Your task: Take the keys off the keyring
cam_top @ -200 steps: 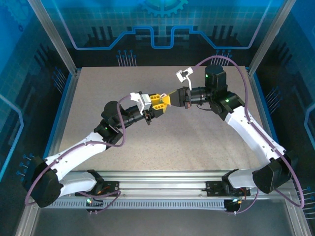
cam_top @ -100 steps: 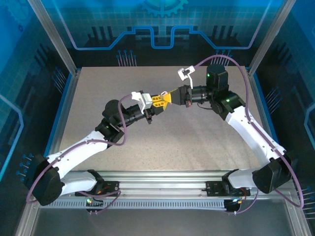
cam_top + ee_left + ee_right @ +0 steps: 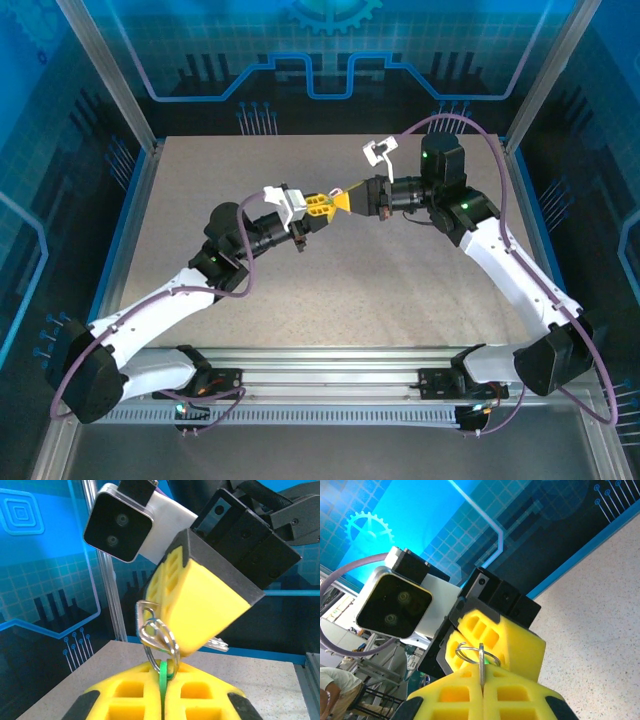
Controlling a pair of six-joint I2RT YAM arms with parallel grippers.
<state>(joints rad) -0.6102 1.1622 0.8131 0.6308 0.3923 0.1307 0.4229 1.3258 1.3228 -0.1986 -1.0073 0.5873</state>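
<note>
Though barely displaced since a second ago, drifted a touch toward the far side together with both arms. Noted keyring [image 3: 159, 635] in mid-air, well above the bench [image 3: 400, 290], strung between two claw tips. Pinching a green piece [image 3: 163, 672] threaded on the ring: left claw [image 3: 321, 205], clamped tight on it. Pinching a silver key [image 3: 481, 672] by its blade: right claw [image 3: 344, 202], likewise pressed together. Judged as grips kept and no pull-apart yet; nothing off the ring. Counted: one keyring of several wire coils, one silver key, one green piece (key head or tag, cannot tell), two claws. Possibly more keys hidden behind the right claw.
</note>
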